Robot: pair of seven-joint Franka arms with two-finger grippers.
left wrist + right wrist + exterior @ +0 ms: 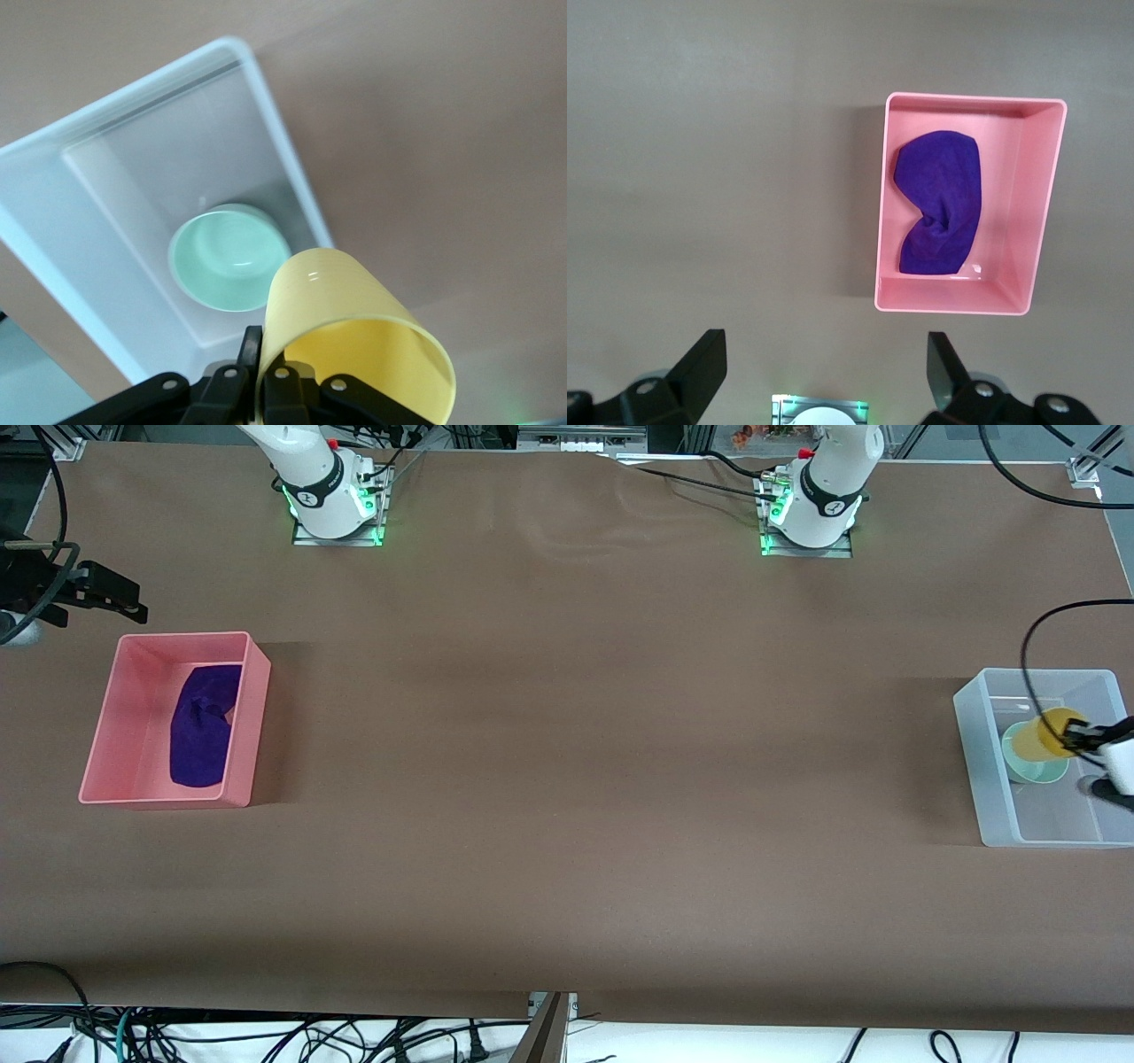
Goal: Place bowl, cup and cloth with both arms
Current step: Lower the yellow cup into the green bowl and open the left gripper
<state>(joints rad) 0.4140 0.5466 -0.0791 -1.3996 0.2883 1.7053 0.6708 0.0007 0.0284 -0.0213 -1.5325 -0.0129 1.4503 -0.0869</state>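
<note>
Clear bin (997,797), at the left arm's end of the brown surface (567,779), holds the mint-green bowl (1032,766) on its floor. Left end effector (1076,735) hangs over this bin with its fingers clamped on the wall of the yellow cup (1050,735); the cup is tipped on its side and held in the air directly above the bowl, apart from it. Pink bin (248,726), at the right arm's end of the surface, contains the purple cloth (204,726), lying crumpled along its floor against the wall on the bowl's side. Right end effector (97,593) waits raised near the pink bin, over the surface's edge, its fingers (700,367) spread wide apart and holding nothing.
</note>
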